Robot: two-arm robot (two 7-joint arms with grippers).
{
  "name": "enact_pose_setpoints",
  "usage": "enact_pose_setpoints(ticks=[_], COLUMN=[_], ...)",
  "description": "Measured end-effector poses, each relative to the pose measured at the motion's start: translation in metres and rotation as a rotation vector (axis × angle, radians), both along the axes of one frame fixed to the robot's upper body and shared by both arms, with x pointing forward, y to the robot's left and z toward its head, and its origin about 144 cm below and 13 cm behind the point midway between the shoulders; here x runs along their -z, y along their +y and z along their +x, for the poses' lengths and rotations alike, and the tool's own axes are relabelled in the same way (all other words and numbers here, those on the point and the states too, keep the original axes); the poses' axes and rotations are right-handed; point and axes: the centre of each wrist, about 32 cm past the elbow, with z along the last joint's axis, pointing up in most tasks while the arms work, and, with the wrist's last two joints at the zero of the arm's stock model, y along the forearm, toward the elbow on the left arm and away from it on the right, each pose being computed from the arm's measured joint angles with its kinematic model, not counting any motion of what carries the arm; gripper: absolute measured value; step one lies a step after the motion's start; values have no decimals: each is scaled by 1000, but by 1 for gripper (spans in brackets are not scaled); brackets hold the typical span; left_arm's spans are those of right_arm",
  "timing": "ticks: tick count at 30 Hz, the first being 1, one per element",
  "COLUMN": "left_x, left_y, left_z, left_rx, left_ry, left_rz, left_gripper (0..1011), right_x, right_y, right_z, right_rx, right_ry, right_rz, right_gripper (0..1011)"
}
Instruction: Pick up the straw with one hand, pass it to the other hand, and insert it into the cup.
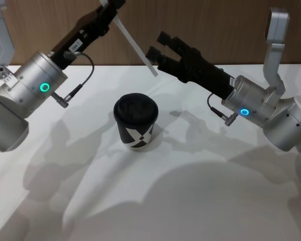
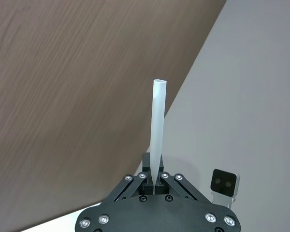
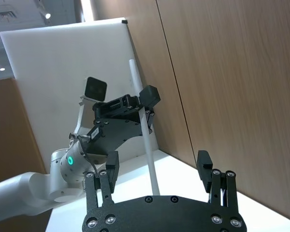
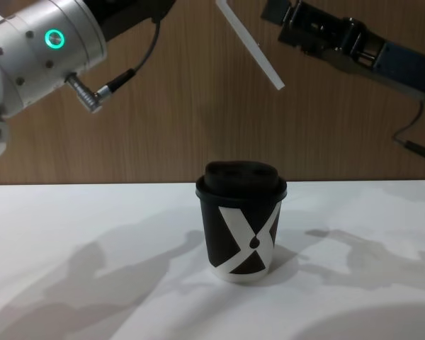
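wood panelling (image 1: 215, 30) is running behind a plain white table (image 1: 215, 196), which is catching soft shadows of both arms and carrying the cup (image 1: 135, 131), sitting upright near the middle with its domed lid (image 1: 135, 109) on. the left gripper (image 2: 153, 166) is hanging high over the far left of the table, pinching the straw (image 1: 135, 47) partway along with its jaws drawn in tight, so the lower part is slanting down toward the right, well above the cup and touching nothing else. the right gripper (image 1: 159, 45) is hovering just beside the straw's free lower end with its fingers spread wide and gripping nothing. judging by that pose, the two arms are meeting in mid-air around the handover, with the straw being held partway along so its length is leaving room for a second grip. the straw's tip is hanging high and off toward the lid's right side, so insertion is looking not yet lined up.
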Motion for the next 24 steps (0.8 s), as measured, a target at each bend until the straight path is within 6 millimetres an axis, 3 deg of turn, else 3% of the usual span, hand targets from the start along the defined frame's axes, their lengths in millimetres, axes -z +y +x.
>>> enact_pose_setpoints(ticks=[24], left_x=[1], left_y=[15], left_z=[-19], left_rx=[-43], left_ry=[-38], left_rz=[71], left_gripper=[11], right_x=[0], right_y=[0], right_z=[0], right_rx=[0], right_ry=[0], right_rz=[0], right_gripper=[1001])
